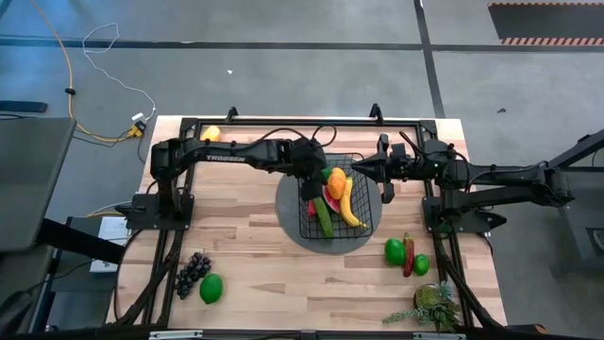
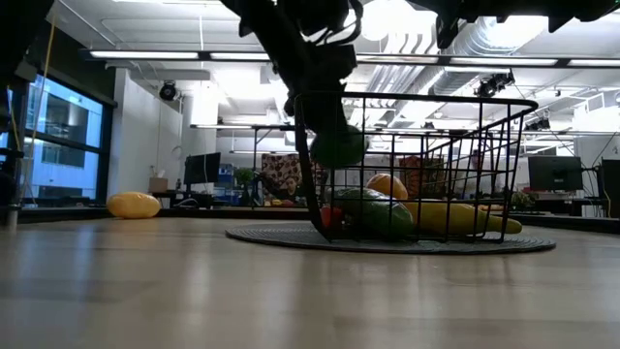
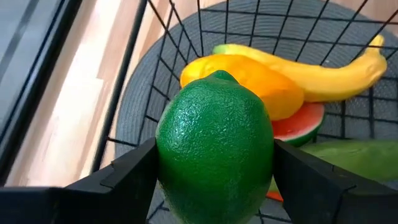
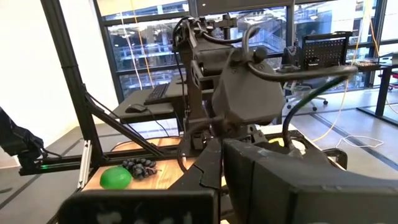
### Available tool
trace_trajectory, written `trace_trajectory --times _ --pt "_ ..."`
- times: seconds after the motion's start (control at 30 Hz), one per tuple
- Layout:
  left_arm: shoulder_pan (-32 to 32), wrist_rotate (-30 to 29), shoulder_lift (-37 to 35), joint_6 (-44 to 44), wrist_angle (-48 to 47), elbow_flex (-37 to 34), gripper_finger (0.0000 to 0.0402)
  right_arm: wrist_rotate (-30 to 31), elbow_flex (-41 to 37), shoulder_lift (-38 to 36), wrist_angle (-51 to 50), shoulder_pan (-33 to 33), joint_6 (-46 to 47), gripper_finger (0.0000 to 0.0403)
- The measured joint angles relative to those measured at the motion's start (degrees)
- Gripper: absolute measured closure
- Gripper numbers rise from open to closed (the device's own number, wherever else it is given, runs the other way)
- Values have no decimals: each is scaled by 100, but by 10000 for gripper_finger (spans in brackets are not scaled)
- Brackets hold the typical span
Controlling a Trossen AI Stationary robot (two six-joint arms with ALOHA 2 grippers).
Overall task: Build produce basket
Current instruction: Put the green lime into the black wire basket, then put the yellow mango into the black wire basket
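The black wire basket stands on a dark grey round mat mid-table. In it lie a yellow banana, an orange fruit, a watermelon slice and a green cucumber. My left gripper reaches in over the basket's left side, shut on a green round fruit. In the low view that fruit is below the rim and above the other produce. My right gripper waits shut and level at the basket's far right corner. My left gripper pinches the green round fruit by its two opposite sides between the two fingers. The fingers slant down from the table's left. The fruit is lifted clear, inside the basket's walls and above the produce on its floor.
On the table lie purple grapes and a green fruit near left. Two green fruits and a red chili lie near right, beside a leafy plant. A yellow fruit sits far left.
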Motion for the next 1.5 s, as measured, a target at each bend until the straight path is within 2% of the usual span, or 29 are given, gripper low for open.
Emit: trace_trajectory --times 0.33,0.57,0.77,0.9,1.07,1.13,1.27,1.37,1.5 --pt "-8 -68 326 200 -7 -4 122 0 0 0 -39 1 2 402" --pt "2 -371 323 309 42 -1 80 0 0 0 -44 0 2 402" --pt "31 -128 323 310 19 5 50 0 0 0 -48 1 2 402" --pt "32 -92 323 384 -350 347 47 0 0 0 -48 1 2 402" --pt "97 -89 240 443 -1255 1193 50 0 0 0 -48 0 2 402" --pt "159 -87 54 254 -1413 1418 50 0 0 2 -50 2 79 402" --pt "289 101 -594 -337 -1179 1285 51 0 0 2 -77 2 203 402" --pt "356 190 -1270 -678 -528 810 51 -1 0 2 -117 2 199 402" --pt "312 340 -2314 -884 804 -328 51 0 0 2 -193 2 155 402"
